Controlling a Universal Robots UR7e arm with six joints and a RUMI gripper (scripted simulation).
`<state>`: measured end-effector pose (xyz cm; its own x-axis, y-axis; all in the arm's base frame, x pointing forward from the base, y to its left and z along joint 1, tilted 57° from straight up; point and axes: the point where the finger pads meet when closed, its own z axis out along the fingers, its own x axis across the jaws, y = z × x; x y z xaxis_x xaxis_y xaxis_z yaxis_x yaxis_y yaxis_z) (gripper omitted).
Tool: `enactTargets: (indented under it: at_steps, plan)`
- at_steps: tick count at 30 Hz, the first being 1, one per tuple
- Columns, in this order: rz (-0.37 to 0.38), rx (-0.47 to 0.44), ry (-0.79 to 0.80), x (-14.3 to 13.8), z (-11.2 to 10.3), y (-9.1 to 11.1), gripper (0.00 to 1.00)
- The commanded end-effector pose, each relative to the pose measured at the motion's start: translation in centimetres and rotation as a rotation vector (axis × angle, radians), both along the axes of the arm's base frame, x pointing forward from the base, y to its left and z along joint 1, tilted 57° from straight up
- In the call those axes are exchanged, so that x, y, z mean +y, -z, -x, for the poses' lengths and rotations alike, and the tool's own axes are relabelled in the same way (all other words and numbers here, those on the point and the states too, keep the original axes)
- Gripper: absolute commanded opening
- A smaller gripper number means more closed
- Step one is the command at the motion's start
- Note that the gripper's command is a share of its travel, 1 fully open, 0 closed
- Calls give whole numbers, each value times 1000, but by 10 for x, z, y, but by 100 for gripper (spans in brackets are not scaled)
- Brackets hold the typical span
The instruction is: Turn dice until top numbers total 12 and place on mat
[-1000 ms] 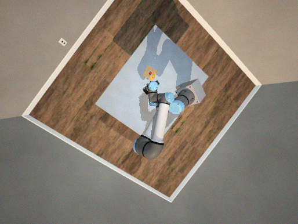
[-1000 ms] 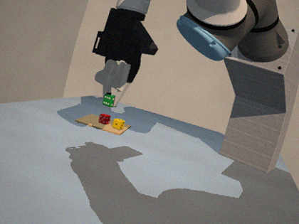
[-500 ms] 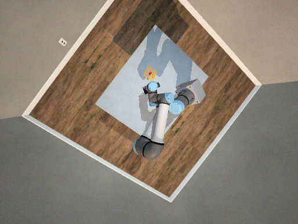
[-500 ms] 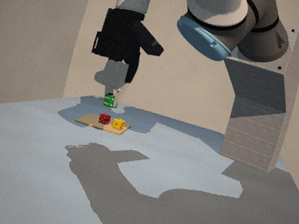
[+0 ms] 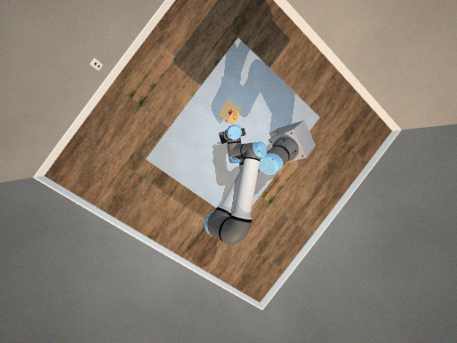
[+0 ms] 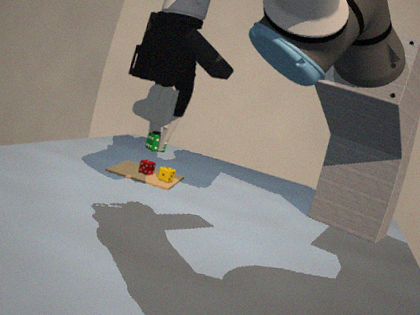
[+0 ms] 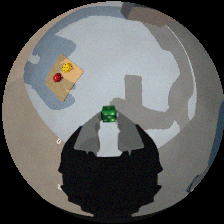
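Observation:
The small tan mat (image 5: 224,114) (image 6: 122,169) (image 7: 65,92) lies on the table. A red die (image 5: 230,112) (image 6: 146,167) (image 7: 57,77) and a yellow die (image 5: 236,117) (image 6: 166,174) (image 7: 67,67) sit flat on it, close together but apart. Their top numbers are too small to read surely. My gripper (image 6: 157,139) (image 7: 109,111) is shut on a green die (image 6: 153,141) (image 7: 109,113), held at the fingertips above the table and off to the side of the mat. In the top view the arm hides the green die.
The pale blue table top (image 5: 187,147) (image 6: 40,216) lies under the mat. The arm's grey base block (image 5: 304,138) (image 6: 362,161) stands at its right side. Shadows of the arm fall across the table and the mat.

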<state>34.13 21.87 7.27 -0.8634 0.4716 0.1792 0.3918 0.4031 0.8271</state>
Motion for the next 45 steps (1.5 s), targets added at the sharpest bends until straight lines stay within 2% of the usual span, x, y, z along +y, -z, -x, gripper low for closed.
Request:
enactTargets:
  at_steps: [1, 31, 45]
  plan:
    - [-7, 23, 12, 2, 2, 1, 6]
    - [-22, 31, 21, 2, 3, 1, 6]
    - [-115, -21, 42, 4, 2, 2, 6]
